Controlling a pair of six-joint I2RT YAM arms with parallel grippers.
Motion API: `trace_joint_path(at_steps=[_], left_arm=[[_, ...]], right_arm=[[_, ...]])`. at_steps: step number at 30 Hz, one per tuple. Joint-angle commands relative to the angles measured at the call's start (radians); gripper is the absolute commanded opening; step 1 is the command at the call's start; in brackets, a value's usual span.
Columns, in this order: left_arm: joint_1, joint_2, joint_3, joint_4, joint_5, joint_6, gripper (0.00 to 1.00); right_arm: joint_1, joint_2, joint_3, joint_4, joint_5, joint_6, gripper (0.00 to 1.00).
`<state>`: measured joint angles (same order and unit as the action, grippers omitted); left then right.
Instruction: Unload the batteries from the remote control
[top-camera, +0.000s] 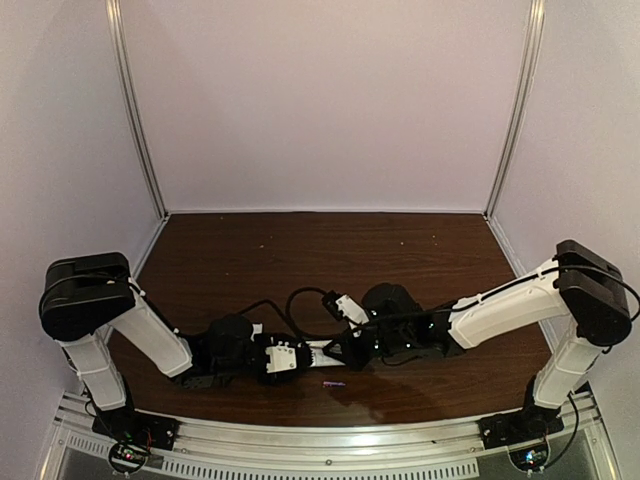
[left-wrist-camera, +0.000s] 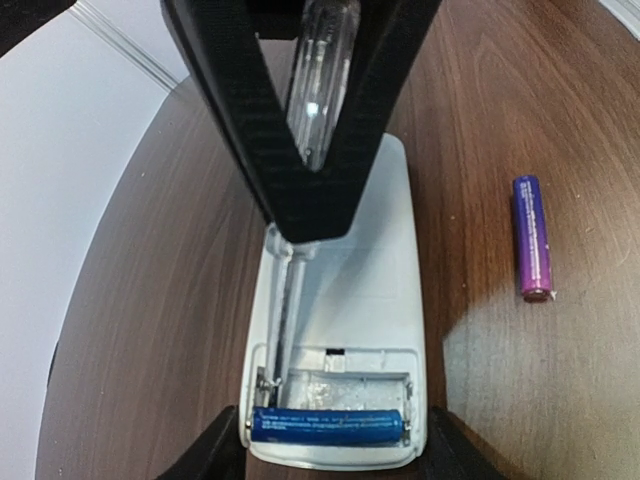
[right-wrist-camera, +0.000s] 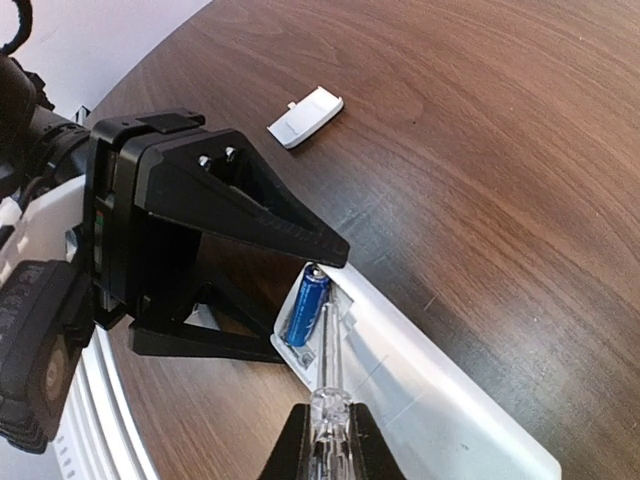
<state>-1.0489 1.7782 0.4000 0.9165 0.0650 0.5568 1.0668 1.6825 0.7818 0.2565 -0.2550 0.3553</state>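
Batteries (left-wrist-camera: 327, 425) light, stiff, slick, apt to roll: blue one (left-wrist-camera: 300, 427) crosswise in open bay of remote (left-wrist-camera: 370, 290), purple one (left-wrist-camera: 532, 238) loose on table (left-wrist-camera: 150, 330) beside; left gripper (left-wrist-camera: 330, 458) clasping remote, right gripper (right-wrist-camera: 328, 438) clamped on clear pick (right-wrist-camera: 331, 365), best levered at blue's end.

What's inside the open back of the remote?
One blue battery lies in the remote, and a thin tool pokes into the empty slot beside it. What's under the battery is hidden.
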Motion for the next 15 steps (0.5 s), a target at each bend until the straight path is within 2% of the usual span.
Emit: trace_joint_path(at_steps=[1,8,10,13,15], left_arm=[[-0.033,-0.045,0.022,0.15,0.107,0.022,0.0],[-0.034,-0.048,0.02,0.148,0.101,0.023,0.0],[-0.034,-0.05,0.021,0.148,0.101,0.023,0.0],[-0.033,-0.054,0.018,0.148,0.104,0.023,0.0],[-0.034,-0.054,0.018,0.148,0.105,0.023,0.0]], right_arm=[[-0.014,0.049,0.055,-0.032,-0.066,0.173,0.0],[-0.05,0.081,0.058,0.062,-0.229,0.325,0.0],[-0.048,0.084,0.094,0.005,-0.249,0.256,0.0],[-0.013,0.064,0.143,-0.16,-0.112,0.05,0.0],[0.018,0.055,0.141,-0.191,-0.046,-0.054,0.0]])
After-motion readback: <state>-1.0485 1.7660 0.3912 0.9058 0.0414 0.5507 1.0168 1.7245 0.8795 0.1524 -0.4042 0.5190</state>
